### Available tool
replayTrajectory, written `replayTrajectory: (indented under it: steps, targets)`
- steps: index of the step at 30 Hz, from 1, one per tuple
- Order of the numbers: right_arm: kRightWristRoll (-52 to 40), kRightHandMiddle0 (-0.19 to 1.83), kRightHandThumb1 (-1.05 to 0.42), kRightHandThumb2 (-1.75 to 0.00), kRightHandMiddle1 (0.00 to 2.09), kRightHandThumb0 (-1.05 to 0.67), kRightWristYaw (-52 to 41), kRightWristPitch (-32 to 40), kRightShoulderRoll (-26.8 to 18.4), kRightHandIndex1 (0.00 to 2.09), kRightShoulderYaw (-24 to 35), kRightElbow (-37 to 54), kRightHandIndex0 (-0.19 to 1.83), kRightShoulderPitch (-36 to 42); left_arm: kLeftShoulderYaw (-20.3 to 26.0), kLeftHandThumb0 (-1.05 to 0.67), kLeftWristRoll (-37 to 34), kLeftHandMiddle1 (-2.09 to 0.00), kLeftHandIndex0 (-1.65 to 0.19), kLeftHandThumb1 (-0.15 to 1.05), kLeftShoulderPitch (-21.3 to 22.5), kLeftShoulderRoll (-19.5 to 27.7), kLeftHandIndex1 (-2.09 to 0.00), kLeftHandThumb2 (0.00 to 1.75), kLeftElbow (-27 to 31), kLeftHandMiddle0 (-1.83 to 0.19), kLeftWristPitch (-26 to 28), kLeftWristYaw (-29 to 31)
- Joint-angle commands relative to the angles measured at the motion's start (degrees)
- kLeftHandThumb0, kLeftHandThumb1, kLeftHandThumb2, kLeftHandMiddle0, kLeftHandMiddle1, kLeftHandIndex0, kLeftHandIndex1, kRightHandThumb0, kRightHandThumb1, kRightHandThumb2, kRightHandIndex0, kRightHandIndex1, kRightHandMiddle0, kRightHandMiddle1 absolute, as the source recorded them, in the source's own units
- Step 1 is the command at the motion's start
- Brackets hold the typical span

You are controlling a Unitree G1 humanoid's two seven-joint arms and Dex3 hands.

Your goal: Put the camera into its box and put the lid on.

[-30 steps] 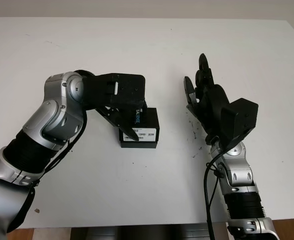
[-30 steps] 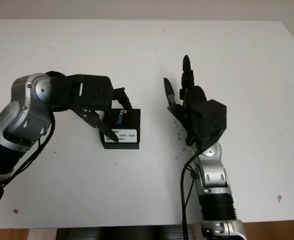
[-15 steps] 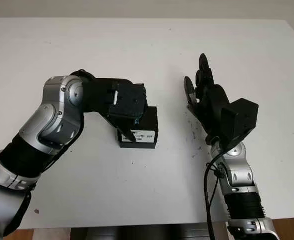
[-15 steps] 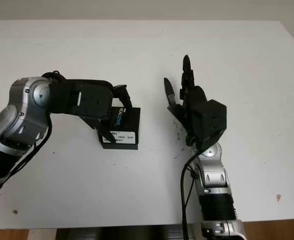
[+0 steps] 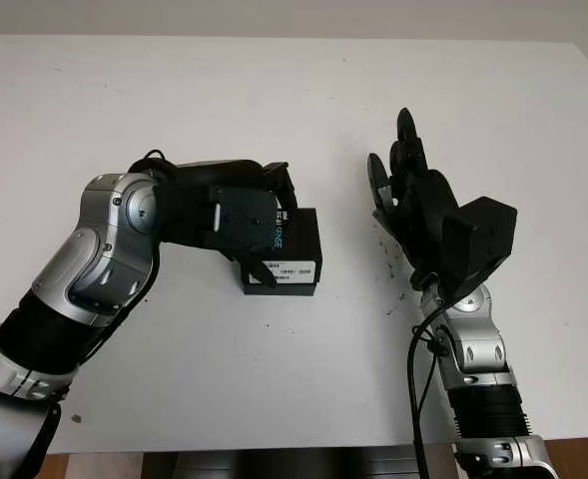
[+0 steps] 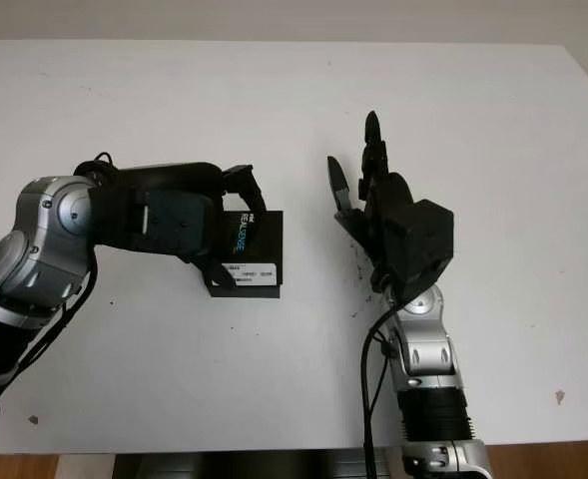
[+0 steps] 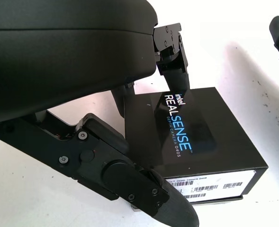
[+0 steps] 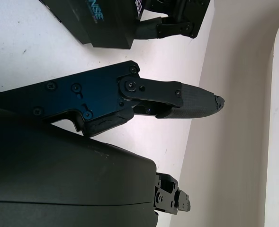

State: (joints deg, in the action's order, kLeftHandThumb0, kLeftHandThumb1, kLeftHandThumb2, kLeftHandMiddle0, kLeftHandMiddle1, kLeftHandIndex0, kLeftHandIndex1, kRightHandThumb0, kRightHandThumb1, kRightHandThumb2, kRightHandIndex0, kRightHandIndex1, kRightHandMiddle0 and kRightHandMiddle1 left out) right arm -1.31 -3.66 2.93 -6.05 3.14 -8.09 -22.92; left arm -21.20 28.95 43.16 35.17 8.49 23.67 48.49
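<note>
— Which way does the box lie?

— The closed black rectangular cardboard camera box [image 5: 287, 250] sits flat on the white table [image 5: 294, 90], its white barcode label end facing me, long axis running away from me, the printed lid up.

— What differs from a second ago?

— My left hand [image 5: 242, 222] has rolled over the box's left side.

— And your hands?

— The left clasps the box: one finger [image 7: 172, 56] on its far edge, another [image 7: 130, 182] at the near label end. My right hand [image 5: 405, 185], well right of the box, is open, holding nothing.
</note>
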Motion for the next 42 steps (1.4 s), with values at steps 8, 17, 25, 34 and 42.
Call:
replayTrajectory:
  steps: [8,17,25,34,42]
  targets:
    - [-0.2,-0.17,-1.05,-0.49,0.05,-0.71,0.1,-0.3,0.1,0.03,0.1,1.0,-0.19,0.3,0.7,-0.16,-0.7,-1.55,-0.20,0.98,-1.8,-0.4,-1.54,0.05,1.6,-0.18,0.3,-0.2]
    - [-1.0,-0.17,-1.05,-0.48,0.05,-0.71,-0.1,0.1,0.6,0.03,0.2,1.2,-0.19,0.3,3.3,-0.17,-1.8,-1.61,-0.18,0.98,-2.8,-0.7,-1.59,0.05,2.0,-0.22,-2.9,-4.3]
    - [-1.2,-0.18,-1.05,-0.49,0.05,-0.72,-0.5,0.1,0.5,0.02,0.0,1.3,-0.19,0.3,5.7,-0.14,-3.3,-1.71,-0.21,0.96,-6.0,0.1,-1.68,0.04,2.3,-0.33,-12.3,-9.7]
    - [-1.0,-0.17,-1.05,-0.49,0.05,-0.72,-0.5,0.0,0.4,0.02,0.0,1.3,-0.19,0.4,7.5,-0.18,-3.0,-1.93,-0.25,0.95,-8.5,1.0,-1.77,0.05,2.0,-0.39,-22.0,-14.5]
    - [-0.7,-0.17,-1.05,-0.49,0.05,-0.72,-0.3,-0.2,0.4,0.03,-0.1,1.2,-0.19,0.4,8.5,-0.15,-3.4,-1.88,-0.22,0.94,-8.4,0.8,-1.78,0.05,7.1,-0.39,-14.7,-10.0]
